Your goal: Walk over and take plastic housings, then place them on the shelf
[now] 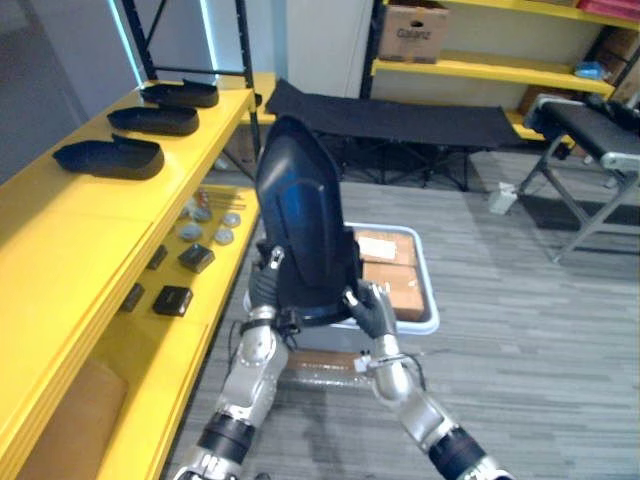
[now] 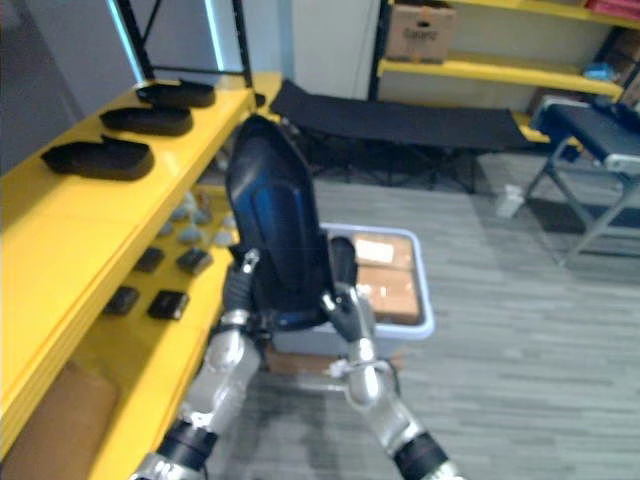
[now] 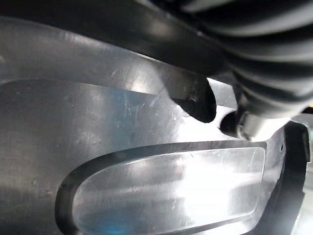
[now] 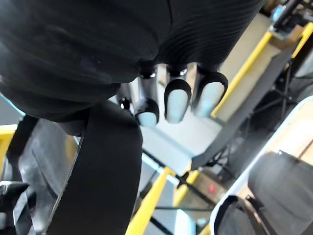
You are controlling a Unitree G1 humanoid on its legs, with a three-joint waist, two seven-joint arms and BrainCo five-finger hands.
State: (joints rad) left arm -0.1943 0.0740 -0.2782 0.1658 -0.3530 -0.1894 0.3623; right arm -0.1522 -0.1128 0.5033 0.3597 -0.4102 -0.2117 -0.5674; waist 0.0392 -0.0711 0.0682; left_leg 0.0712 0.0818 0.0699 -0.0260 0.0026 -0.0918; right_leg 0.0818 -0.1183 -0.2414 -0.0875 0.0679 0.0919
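held housing: a large glossy black plastic shell (image 1: 300,220), upright and leaning a little, its narrow end up, carried between the two hands above the floor
left hand: (image 1: 264,288) grasping the shell's lower edge on the shelf side; in its wrist view a dark fingertip (image 3: 198,100) presses on the shell's smooth inner face
right hand: (image 1: 368,310) grasping the opposite lower edge; in its wrist view the shell's black rim runs under the palm, with the fingers (image 4: 177,100) reaching past it
shelf: yellow top board (image 1: 90,230), off to the left hand's outer side, higher than both hands
on the shelf: three more black housings lying flat in a row, well apart from the left hand: near housing (image 1: 108,157), middle housing (image 1: 153,121), far housing (image 1: 180,94)
lower tier: below the top board, beside the left hand, holds small black parts (image 1: 172,300) and grey round pieces (image 1: 222,236)
bin: pale tub (image 1: 428,300) on the floor just beyond the right hand, partly hidden by the shell
bin contents: two brown cardboard packs (image 1: 392,277) with pale labels, side by side
beyond the hands: a black cot (image 1: 390,118); a cardboard box (image 1: 413,33) on a far yellow rack (image 1: 480,68)
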